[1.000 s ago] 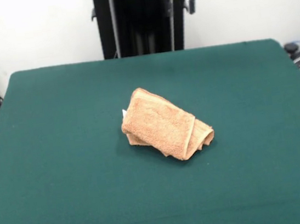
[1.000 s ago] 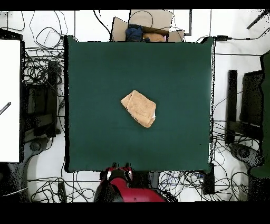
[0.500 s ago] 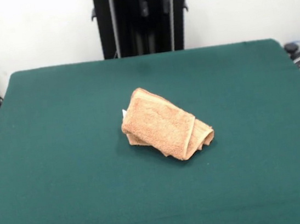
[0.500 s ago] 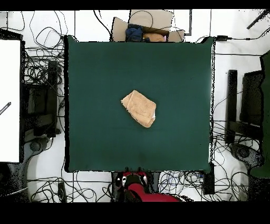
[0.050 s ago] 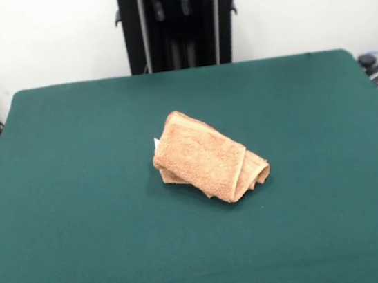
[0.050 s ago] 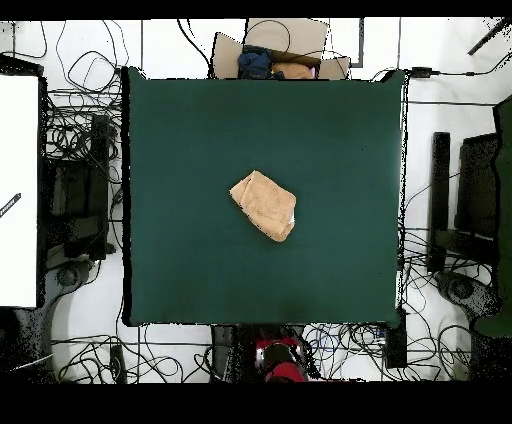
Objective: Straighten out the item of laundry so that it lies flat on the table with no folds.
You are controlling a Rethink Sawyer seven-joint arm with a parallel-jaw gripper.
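Roughly at the middle of the dark green surface [image 5: 78, 198] lies the peach-orange towel [image 5: 207, 156], folded over on itself into a thick bundle instead of spread flat. Going left to right in the front view, a small white tag [image 5: 156, 143] peeks out at the bundle's left edge, then comes the broad terry top face, and on the right the layers roll over into a rounded end where a woven border band [image 5: 238, 174] runs along the edge. In the overhead view the towel [image 6: 264, 205] sits as a slanted oblong, well apart from every edge of the surface [image 6: 180, 140]. Beyond one edge a cardboard box [image 6: 285, 42] holds blue and orange cloth. At the opposite edge the red arm [image 6: 281, 362] shows, off the green top. The tool [image 5: 171, 4] appears only as dark tips at the top of the front view, high above and well apart from the towel; it is open.
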